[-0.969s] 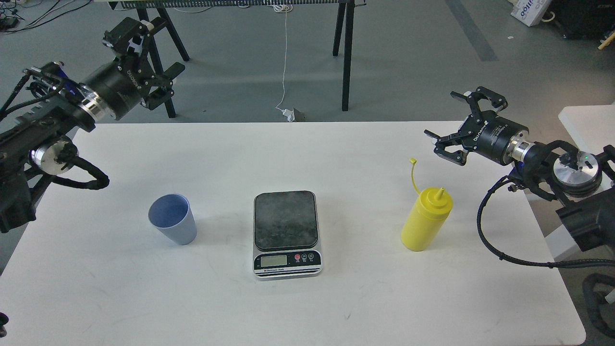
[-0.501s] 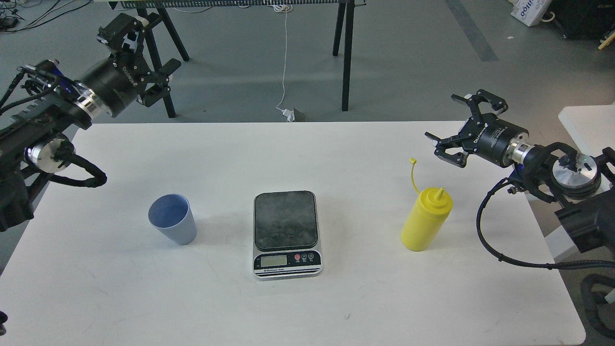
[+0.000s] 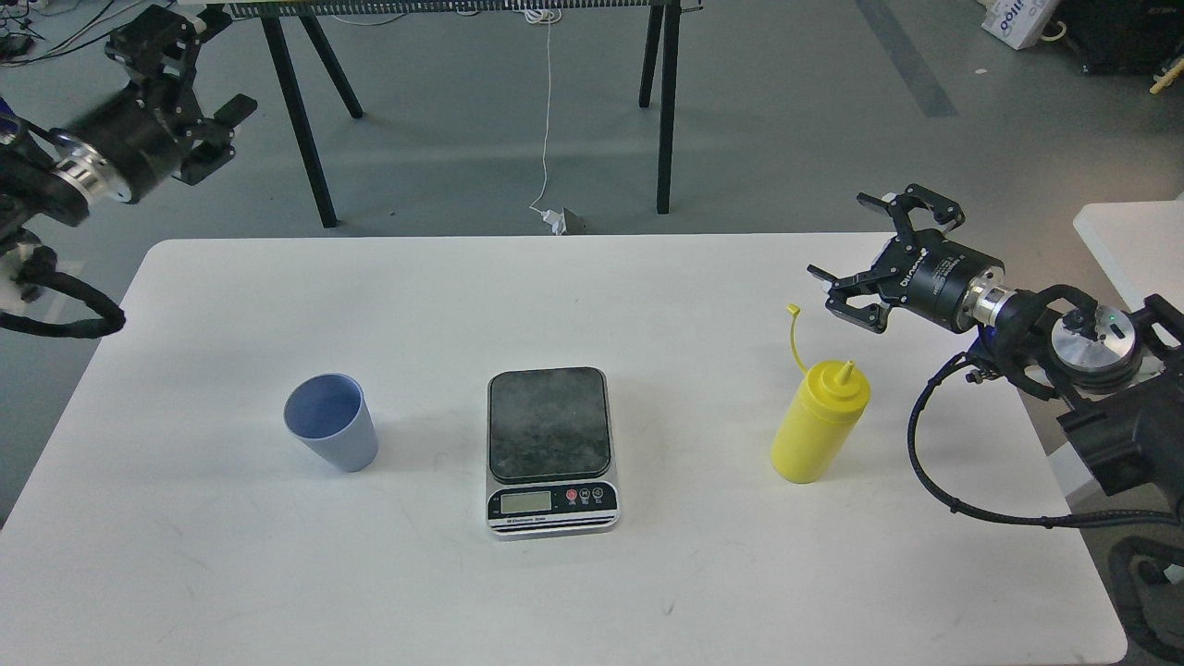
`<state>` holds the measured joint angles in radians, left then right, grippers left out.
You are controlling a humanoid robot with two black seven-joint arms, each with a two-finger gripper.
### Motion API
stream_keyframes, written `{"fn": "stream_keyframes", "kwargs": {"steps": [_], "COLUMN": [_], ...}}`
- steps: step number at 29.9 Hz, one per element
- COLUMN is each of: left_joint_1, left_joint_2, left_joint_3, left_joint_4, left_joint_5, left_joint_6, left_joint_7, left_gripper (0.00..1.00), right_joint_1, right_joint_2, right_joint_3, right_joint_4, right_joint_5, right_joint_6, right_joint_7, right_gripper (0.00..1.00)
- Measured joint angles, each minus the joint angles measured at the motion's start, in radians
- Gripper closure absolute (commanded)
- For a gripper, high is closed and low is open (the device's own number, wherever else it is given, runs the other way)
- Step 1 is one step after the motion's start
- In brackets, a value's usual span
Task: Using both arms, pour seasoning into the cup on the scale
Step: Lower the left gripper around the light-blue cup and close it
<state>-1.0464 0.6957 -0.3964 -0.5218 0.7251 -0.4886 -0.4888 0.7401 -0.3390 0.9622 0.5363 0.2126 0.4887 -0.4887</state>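
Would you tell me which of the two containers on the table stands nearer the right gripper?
The yellow squeeze bottle, just below the right gripper; the blue cup stands across the scale.

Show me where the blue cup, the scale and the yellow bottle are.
blue cup (image 3: 337, 442), head view, on its outer side wall.
scale (image 3: 549, 421), head view, on the dark weighing plate.
yellow bottle (image 3: 814, 435), head view, on the middle of its body.
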Motion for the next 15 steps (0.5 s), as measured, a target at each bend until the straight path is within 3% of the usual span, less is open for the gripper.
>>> {"fn": "stream_keyframes", "kwargs": {"steps": [4,8,11,15], "left_joint_1": [-0.065,-0.074,-0.074,-0.083], "left_joint_2": [0.034,0.065,0.112,0.147], "left_joint_3": [0.006,0.055,0.173,0.35], "left_joint_4": [-0.033,-0.147,-0.258,-0.367], "left_joint_5": [0.424,0.848,1.149,1.239], "left_joint_6": [0.0,0.0,0.0,0.0], "left_joint_7": [0.0,-0.001,0.0,-0.001], "left_gripper": [0.01,0.01,0.02,0.02], "right_joint_1": [-0.002,0.0,0.002,-0.001], "right_joint_2": [0.0,0.0,0.0,-0.001], "right_joint_3": [0.0,0.0,0.0,0.0], "right_joint_4": [0.001,0.002,0.002,0.002], "right_joint_5": [0.0,0.0,0.0,0.0], "right_joint_6": [0.0,0.0,0.0,0.0], "right_joint_7": [0.0,0.0,0.0,0.0], "right_gripper": [0.04,0.04,0.04,0.04]}}
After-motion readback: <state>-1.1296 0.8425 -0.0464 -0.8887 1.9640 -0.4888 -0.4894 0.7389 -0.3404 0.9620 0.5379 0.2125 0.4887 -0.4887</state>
